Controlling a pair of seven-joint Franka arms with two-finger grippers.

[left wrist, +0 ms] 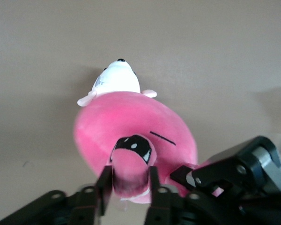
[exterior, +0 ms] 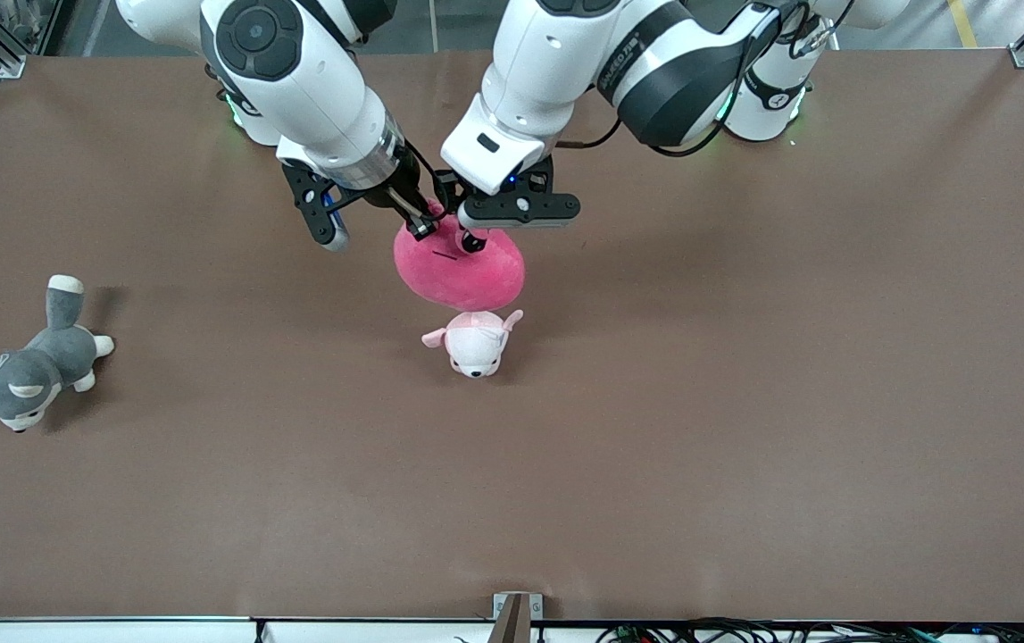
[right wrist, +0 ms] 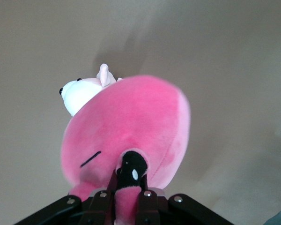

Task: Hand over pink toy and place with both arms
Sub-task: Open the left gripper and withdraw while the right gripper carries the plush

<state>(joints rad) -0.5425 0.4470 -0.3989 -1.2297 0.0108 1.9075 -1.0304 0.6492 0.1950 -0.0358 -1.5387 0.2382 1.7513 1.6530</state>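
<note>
Mid-air exchange over the middle of the worktop. The pink toy hangs above the white plush puppy, held up by its two bulging eyes. My right gripper is clamped on one eye. My left gripper brackets the other eye, its fingers alongside it; I cannot tell whether they grip or are parted. A grey husky plush lies near the worktop's edge at my right arm's end. Bare brown surface lies toward my left arm's end.
</note>
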